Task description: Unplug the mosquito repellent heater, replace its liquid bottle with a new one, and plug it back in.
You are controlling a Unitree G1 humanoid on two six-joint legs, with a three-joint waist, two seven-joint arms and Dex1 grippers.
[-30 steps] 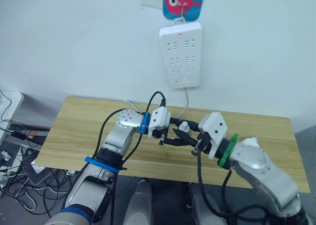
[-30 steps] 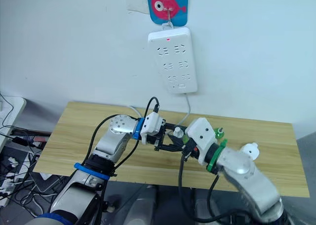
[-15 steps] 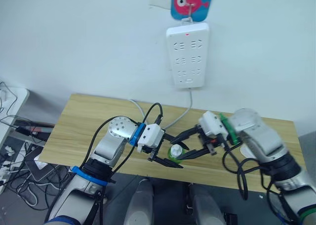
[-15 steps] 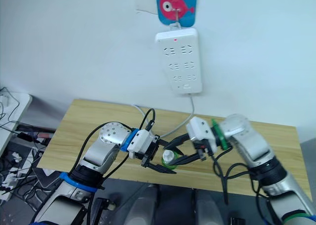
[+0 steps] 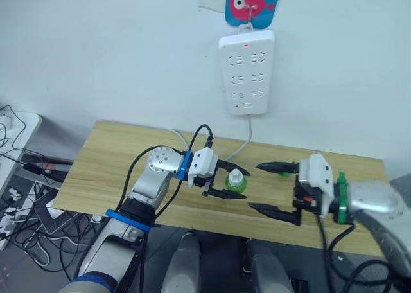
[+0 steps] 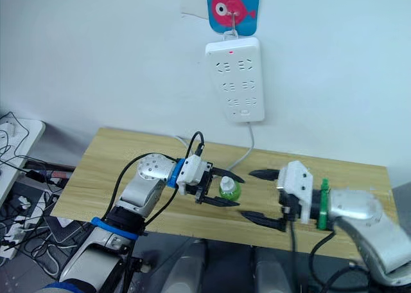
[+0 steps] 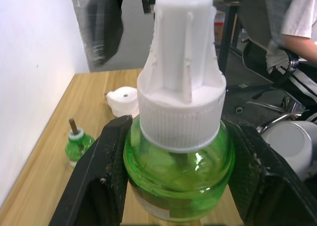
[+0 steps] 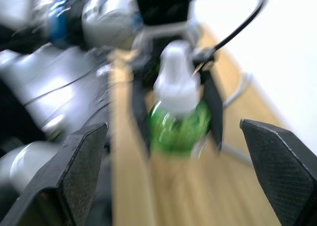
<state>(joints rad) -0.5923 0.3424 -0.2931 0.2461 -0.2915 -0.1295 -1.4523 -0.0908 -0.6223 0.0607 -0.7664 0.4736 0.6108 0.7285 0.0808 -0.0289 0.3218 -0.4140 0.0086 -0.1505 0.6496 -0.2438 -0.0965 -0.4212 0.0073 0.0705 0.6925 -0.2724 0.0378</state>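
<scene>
Beyond gripper-held capped bottle [image 7: 178, 156]: white heater [image 7: 124, 100], uncapped bottle [image 7: 78, 142].

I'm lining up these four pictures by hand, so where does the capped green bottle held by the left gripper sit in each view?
Left eye view: green bottle centre, between the left gripper fingers, above the table.
Right eye view: centre, slightly lower.
Left wrist view: close up, between the fingers.
Right wrist view: blurred, centre.
Shared landmark: its white cap.
</scene>
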